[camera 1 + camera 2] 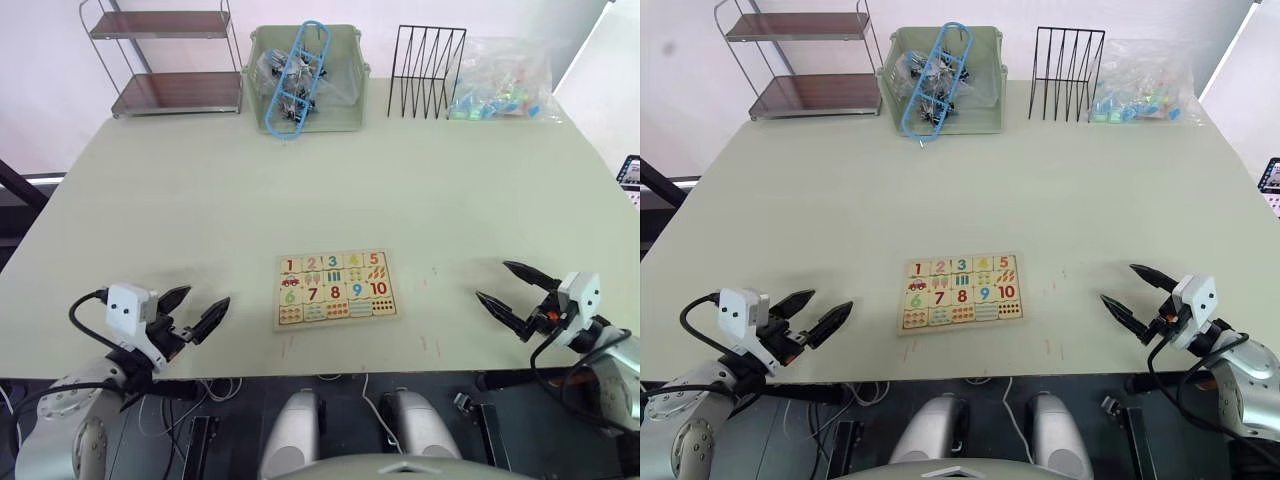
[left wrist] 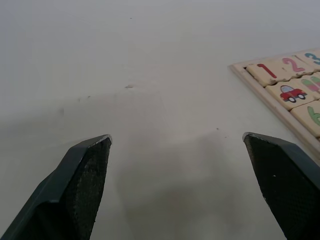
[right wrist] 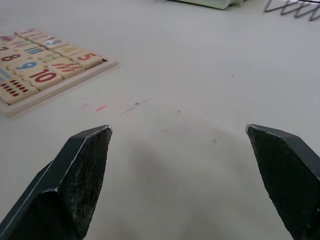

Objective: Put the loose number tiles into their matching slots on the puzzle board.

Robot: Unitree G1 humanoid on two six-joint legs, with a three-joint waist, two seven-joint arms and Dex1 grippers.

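The puzzle board [image 1: 335,288] lies flat near the table's front edge, midway between my arms. Its upper row holds number tiles 1 to 5 [image 1: 332,263], each seated in a slot, so no bare recess shows. Tile 1 [image 2: 267,71] and tile 5 [image 3: 86,57] sit level with their neighbours. No tile lies loose on the table. My left gripper [image 1: 205,298] hovers open to the left of the board, holding nothing. Right of the board, my right gripper [image 1: 492,281] is also open and holds nothing.
Along the table's far edge stand a two-tier wire shelf [image 1: 170,60], a green bin [image 1: 305,75] with a blue plastic piece, a black wire rack [image 1: 428,58] and a clear bag of small coloured pieces [image 1: 505,80]. Both grippers hang near the front edge.
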